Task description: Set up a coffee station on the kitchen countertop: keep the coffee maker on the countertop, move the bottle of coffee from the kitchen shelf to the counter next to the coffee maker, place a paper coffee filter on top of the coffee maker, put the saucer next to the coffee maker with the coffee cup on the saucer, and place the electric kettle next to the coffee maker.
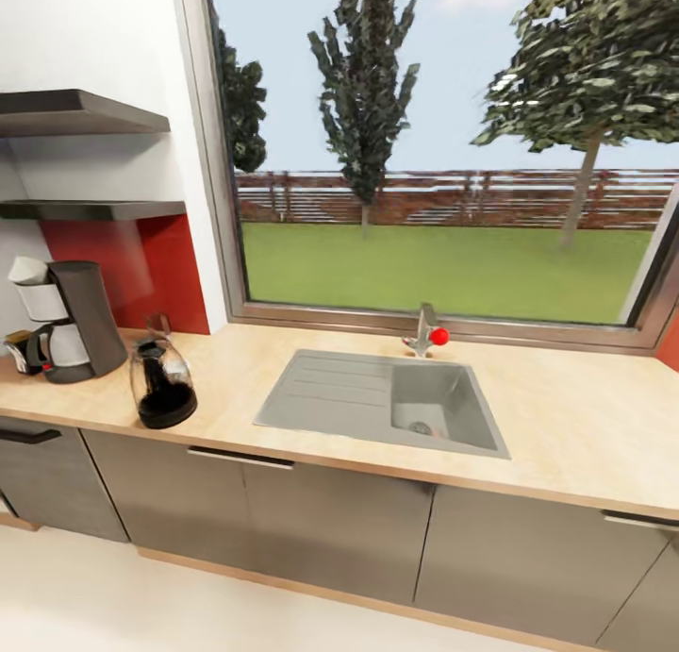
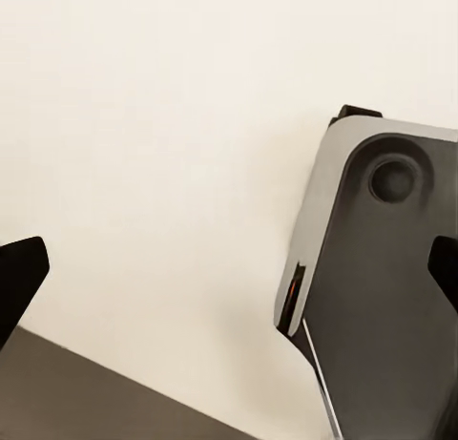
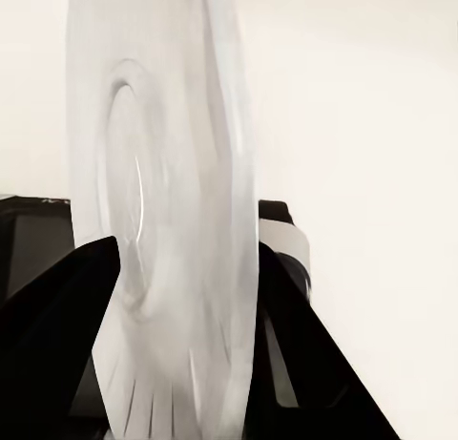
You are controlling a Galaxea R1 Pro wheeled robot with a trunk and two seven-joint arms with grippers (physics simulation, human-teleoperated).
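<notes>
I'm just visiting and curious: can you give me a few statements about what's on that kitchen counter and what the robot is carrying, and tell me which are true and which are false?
1. The electric kettle stands on the kitchen countertop beside the coffee maker. True.
2. A white paper coffee filter sits on top of the coffee maker. True.
3. The right gripper is empty. False: it is shut on the saucer, held on edge.
4. The kettle stands inside the sink. False: it stands on the countertop, between the sink and the coffee maker.
5. The left gripper holds a cup. False: its fingertips stand apart with nothing between them.
</notes>
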